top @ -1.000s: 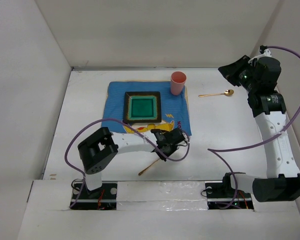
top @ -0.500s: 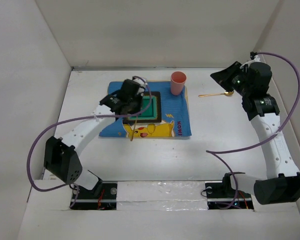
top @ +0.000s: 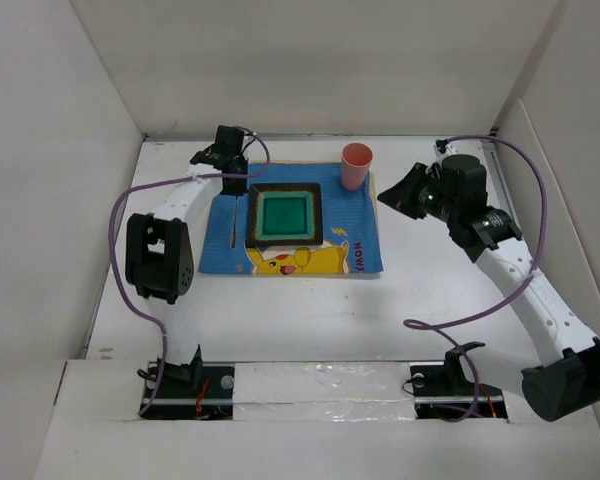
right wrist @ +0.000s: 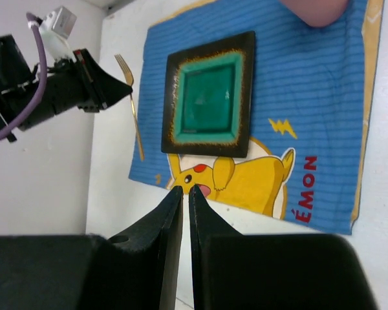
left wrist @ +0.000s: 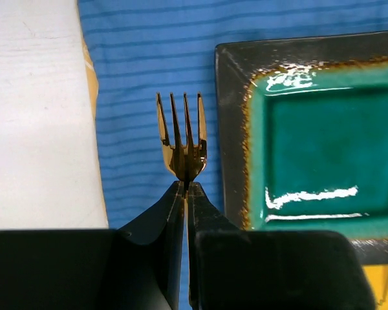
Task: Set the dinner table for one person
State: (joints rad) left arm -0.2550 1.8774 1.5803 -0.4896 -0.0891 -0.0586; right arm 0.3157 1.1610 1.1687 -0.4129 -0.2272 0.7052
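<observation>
My left gripper point(top: 240, 187) is shut on the neck of a gold fork point(left wrist: 184, 139), its tines sticking out past the fingertips. The fork point(top: 237, 222) is over the blue cartoon mat point(top: 350, 245), just left of the black-rimmed green square plate point(top: 284, 215); I cannot tell whether it touches the mat. A pink cup point(top: 357, 165) stands at the mat's far right corner. My right gripper point(top: 388, 195) is shut and empty, hovering right of the mat over the white dinner table point(top: 460, 290). The gold spoon does not show.
White walls enclose the table at the left, back and right. The left arm's elbow point(top: 158, 258) stands left of the mat. The right arm point(top: 500, 260) crosses the table's right side, with purple cables looping beside both arms.
My left gripper has carried the fork from the table's near side across to the mat's left strip beside the plate. My right gripper has swung left toward the cup; its arm now covers where the spoon lay.
</observation>
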